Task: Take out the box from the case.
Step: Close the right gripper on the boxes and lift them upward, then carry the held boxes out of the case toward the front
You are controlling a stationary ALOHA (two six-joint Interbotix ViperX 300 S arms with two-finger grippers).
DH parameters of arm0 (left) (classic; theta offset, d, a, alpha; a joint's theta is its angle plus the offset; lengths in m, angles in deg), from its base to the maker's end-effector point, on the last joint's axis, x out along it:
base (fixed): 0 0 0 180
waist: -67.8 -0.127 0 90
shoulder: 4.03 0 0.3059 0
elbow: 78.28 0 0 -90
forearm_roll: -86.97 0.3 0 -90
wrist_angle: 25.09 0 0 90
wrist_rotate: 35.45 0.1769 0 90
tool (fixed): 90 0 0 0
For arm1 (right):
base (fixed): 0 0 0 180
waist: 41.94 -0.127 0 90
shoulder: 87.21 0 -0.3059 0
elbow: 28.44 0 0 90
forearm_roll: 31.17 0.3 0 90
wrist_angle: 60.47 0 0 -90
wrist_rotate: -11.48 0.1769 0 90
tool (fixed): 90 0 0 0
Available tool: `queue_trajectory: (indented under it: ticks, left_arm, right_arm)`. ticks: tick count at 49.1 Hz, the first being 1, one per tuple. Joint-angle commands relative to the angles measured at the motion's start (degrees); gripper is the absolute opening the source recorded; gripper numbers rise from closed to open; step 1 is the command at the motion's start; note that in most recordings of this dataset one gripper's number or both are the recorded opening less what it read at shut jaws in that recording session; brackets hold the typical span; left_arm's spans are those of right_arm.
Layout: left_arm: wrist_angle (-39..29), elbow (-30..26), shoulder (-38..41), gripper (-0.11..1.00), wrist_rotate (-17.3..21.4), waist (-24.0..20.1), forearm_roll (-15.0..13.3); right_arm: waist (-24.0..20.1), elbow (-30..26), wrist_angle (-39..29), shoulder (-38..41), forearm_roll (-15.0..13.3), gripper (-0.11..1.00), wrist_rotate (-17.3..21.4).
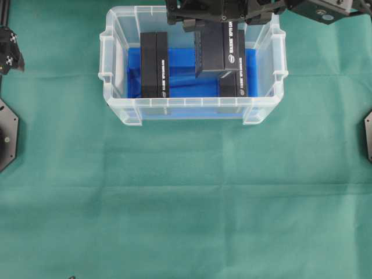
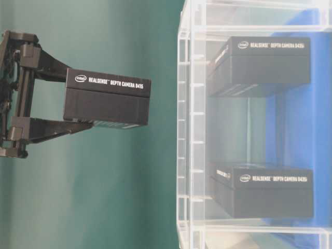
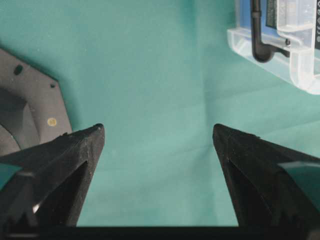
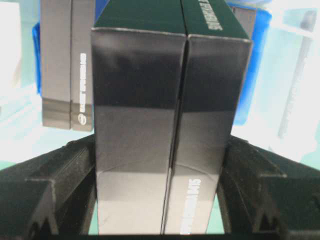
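My right gripper (image 4: 160, 144) is shut on a black RealSense box (image 4: 167, 125), with one finger pressed against each long side. In the table-level view this box (image 2: 107, 98) hangs clear of the case (image 2: 189, 129), outside its rim. From overhead the held box (image 1: 218, 51) sits over the right half of the case (image 1: 116, 104), which is clear plastic with a blue sheet (image 1: 186, 75) on its floor. Two more black boxes (image 1: 154, 64) (image 1: 234, 88) stay inside. My left gripper (image 3: 157, 132) is open over bare cloth, left of the case corner (image 3: 280, 55).
Green cloth (image 1: 186, 197) covers the table. Black arm base plates sit at the left edge (image 1: 6, 133) and the right edge (image 1: 367, 136). The right arm (image 1: 325, 9) reaches in from the top right, above the case's far rim.
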Motion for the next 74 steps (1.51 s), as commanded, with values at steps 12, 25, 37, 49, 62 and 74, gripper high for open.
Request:
queue_trajectory:
  ticks: [12, 25, 37, 49, 62, 74]
  left_arm:
    - [0.3, -0.8, 0.0, 0.92, -0.1, -0.1, 0.0]
    - [0.3, -0.8, 0.0, 0.92, -0.1, -0.2, 0.0]
    - [0.3, -0.7, 0.0, 0.92, -0.1, -0.1, 0.0]
    - [0.3, -0.7, 0.0, 0.92, 0.0, -0.2, 0.0]
    - [0.3, -0.7, 0.0, 0.92, 0.0, -0.1, 0.0]
    - [0.2, -0.7, 0.0, 0.92, 0.0, -0.2, 0.0]
  right_arm:
    - [-0.2, -1.7, -0.1, -2.8, -0.3, 0.66, 0.1]
    - [-0.2, -1.6, 0.0, -2.8, -1.0, 0.66, 0.2]
    - [-0.3, -1.7, 0.1, -2.8, -1.4, 0.66, 0.3]
    - [-0.2, -1.7, 0.1, -2.8, -1.7, 0.66, 0.3]
    - [-0.2, -1.6, 0.2, -2.8, -1.8, 0.66, 0.4]
    - [-0.5, -1.7, 0.2, -2.8, -1.8, 0.66, 0.5]
